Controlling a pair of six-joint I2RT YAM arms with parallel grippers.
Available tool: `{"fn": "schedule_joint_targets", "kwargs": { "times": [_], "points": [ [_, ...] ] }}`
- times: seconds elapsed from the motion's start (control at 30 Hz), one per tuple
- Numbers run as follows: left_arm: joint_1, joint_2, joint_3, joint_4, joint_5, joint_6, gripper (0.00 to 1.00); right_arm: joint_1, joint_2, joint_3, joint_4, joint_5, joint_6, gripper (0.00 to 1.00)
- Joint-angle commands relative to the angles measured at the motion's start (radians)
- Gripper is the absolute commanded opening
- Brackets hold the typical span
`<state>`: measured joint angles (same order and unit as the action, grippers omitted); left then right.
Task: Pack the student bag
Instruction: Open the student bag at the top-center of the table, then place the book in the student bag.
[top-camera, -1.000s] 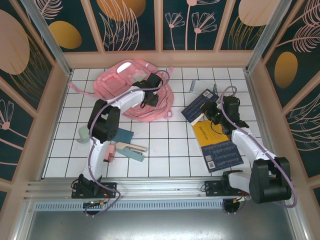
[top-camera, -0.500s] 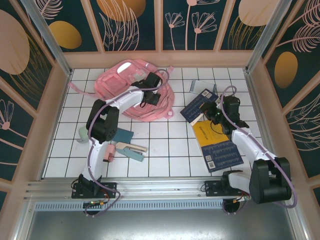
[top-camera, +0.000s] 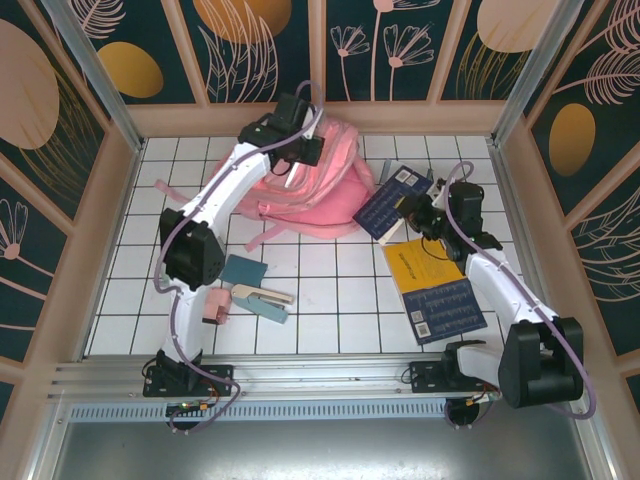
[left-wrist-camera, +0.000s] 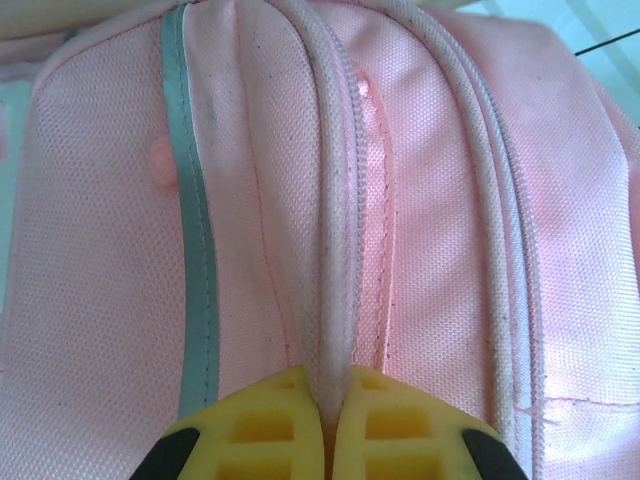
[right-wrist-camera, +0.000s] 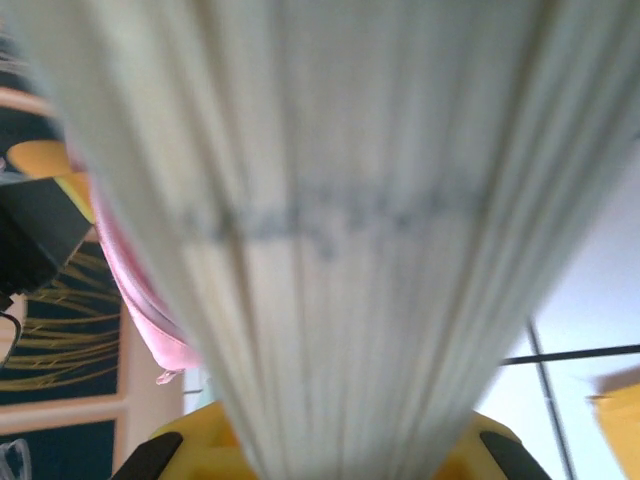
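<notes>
Left gripper (left-wrist-camera: 328, 410) pinches the bag (top-camera: 325, 185) by a seam (left-wrist-camera: 335, 250) running ahead; right gripper (top-camera: 412, 207) clamps a book (top-camera: 383, 208), bag to its left.

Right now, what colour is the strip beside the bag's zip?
Teal strip on the pink student bag; clearest in the left wrist view.

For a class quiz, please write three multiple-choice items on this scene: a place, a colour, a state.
1. The student bag is at the table's: A) near edge B) far side C) right corner
2. Which colour is the book in the right gripper? A) dark blue B) red C) green
3. The left gripper is: A) open B) shut on a pen C) shut on the student bag
Key: 1 B, it is at the top of the overhead view; 2 A, cover seen from above; 3 C, pink fabric is pinched in it.
</notes>
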<state>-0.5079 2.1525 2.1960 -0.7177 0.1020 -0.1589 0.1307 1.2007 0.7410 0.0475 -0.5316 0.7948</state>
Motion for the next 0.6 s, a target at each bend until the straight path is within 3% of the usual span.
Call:
{"fn": "schedule_joint_targets", "kwargs": {
  "times": [0.0, 0.13, 0.27, 0.57],
  "points": [
    [0.003, -0.115, 0.057, 0.100, 0.236, -0.002, 0.00, -0.001, 0.048, 0.058, 0.168, -0.157, 0.052, 0.00],
    [0.022, -0.154, 0.051, 0.137, 0.391, -0.002, 0.00, 0.017, 0.146, 0.110, 0.218, -0.194, 0.080, 0.00],
    [0.057, -0.174, 0.020, 0.174, 0.483, -0.037, 0.00, 0.096, 0.260, 0.194, 0.213, -0.157, 0.078, 0.00],
    [0.075, -0.208, -0.141, 0.433, 0.664, -0.265, 0.00, 0.222, 0.550, 0.350, 0.357, 0.049, 0.298, 0.00]
  ]
}}
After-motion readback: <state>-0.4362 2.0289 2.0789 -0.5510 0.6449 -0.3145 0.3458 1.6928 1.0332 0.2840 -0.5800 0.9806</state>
